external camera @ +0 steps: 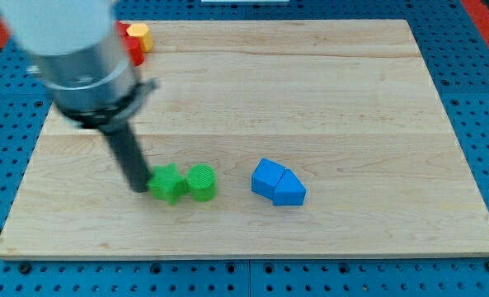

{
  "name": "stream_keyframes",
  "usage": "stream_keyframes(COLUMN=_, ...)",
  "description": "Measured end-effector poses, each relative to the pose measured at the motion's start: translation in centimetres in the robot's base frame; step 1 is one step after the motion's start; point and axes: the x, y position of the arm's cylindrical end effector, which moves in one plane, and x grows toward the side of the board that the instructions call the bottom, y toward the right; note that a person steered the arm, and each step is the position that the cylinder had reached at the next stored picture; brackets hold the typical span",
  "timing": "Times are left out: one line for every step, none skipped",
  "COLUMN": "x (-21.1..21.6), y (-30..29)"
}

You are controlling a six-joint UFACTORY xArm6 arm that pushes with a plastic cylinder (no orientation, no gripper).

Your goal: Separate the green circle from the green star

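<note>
you have no pincer on this arm, so there is no open or closed to report — only a dark rod whose lower end does the pushing. nearest you, in the lower half of the counter (376, 99), my tip (141, 189) sits at the left edge of the green star (167, 183), touching it or as good as touching; the blur there makes it hard to say which. the green circle (201, 182) stands directly right of the star, the two in contact or with only a hairline gap. so i'd judge the separating has not yet been achieved: the pair is still together, and the tip is on the star's outer side, not between them.

a push from here to the right would likely drive both greens along as one — you'd want to bring the tip round to the seam between them, or to the circle's near or far side, and shove one piece off on its own.

further right, well apart from the greens, two blue blocks (278, 183) lie pressed together; their exact shapes are unclear. at the far left corner a yellow block (138, 35) and a red block (134, 51) are partly hidden behind the arm's blurred grey body, which also covers that corner of the counter.
</note>
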Motion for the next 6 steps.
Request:
stream_keyframes(x=2.9, y=-1.6)
stream_keyframes(x=5.4, y=0.4)
stream_keyframes(x=4.1, y=6.9)
stream_keyframes(x=1.6, y=8.5)
stream_keyframes(x=-1.4, y=9.1)
stream_keyframes(x=-3.6, y=9.5)
